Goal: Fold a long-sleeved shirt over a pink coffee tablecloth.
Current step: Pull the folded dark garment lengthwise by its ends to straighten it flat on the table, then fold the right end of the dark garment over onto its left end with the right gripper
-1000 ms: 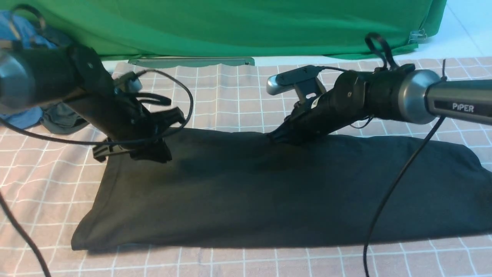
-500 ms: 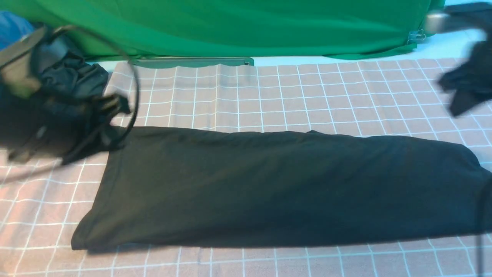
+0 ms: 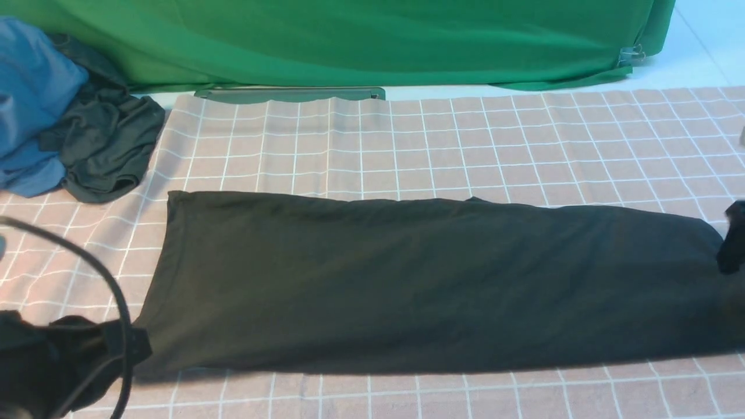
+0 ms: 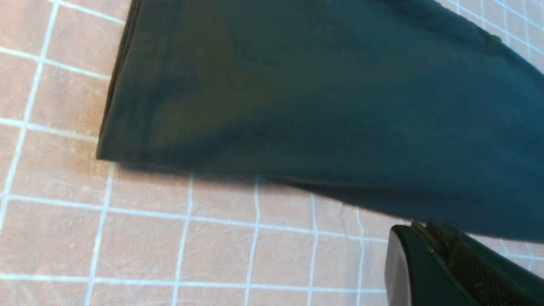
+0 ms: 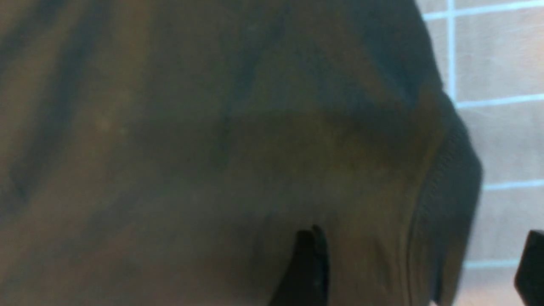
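We note the shirt point(image 3: 430, 279) lying as a long band on the tablecloth point(image 3: 465, 145); left end effector point(image 4: 410, 233) closed beside its near edge, right end effector point(image 5: 425, 238) spread wide.

Shirt point(image 3: 407, 279) on pink tablecloth point(image 3: 465, 139)

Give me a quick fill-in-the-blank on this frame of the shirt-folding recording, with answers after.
1. The long-sleeved shirt lies on the pink coffee tablecloth, which has a grid of thin ___ lines.
2. Beyond the tablecloth is a plain ___ cloth.
3. The right gripper has its jaws ___, straddling the shirt's ribbed edge.
4. The blue garment and the dark grey garment are piled on the robot's ___ side.

Missing words: white; green; open; left.
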